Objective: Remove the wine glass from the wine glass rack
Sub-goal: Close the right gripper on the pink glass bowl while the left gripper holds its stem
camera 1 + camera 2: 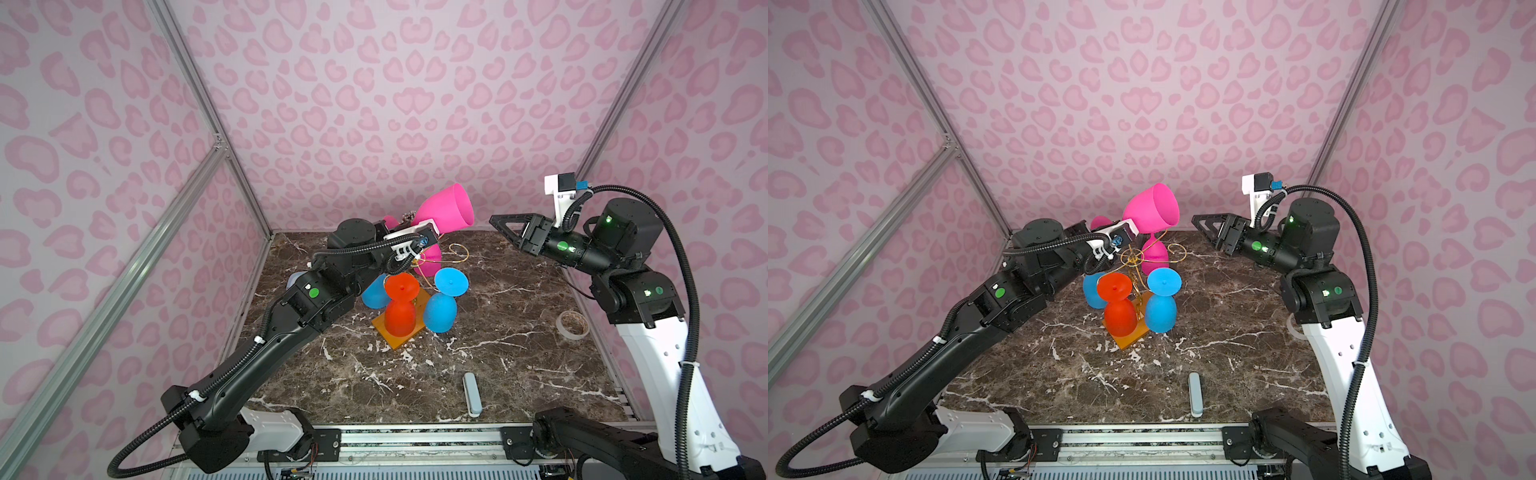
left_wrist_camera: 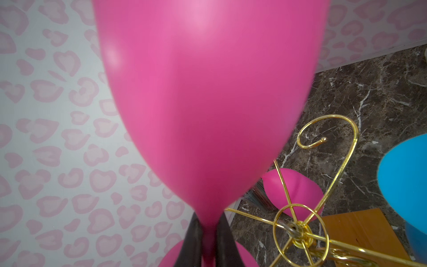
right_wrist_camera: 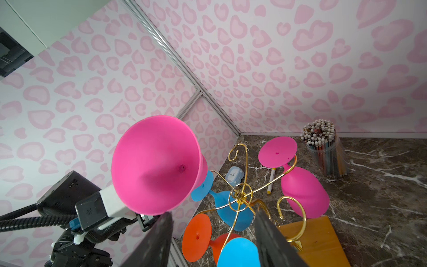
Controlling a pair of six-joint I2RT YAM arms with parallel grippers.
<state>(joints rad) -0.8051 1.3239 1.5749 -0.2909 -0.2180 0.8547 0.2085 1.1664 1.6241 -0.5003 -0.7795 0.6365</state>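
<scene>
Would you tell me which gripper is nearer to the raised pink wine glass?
Left. The left gripper grips the raised pink wine glass by its stem; the right gripper hangs apart, to its right in both top views.

Black-and-white arms (image 1: 232, 374), ribbed black cables (image 1: 693, 299)

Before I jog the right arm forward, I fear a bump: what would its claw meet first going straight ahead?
Likely the raised pink wine glass, at its rim; the left claw holds it. Depth unclear: the right claw may miss.

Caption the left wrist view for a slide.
Left gripper shut on the stem of a pink glass, held beside the gold rack.
</scene>
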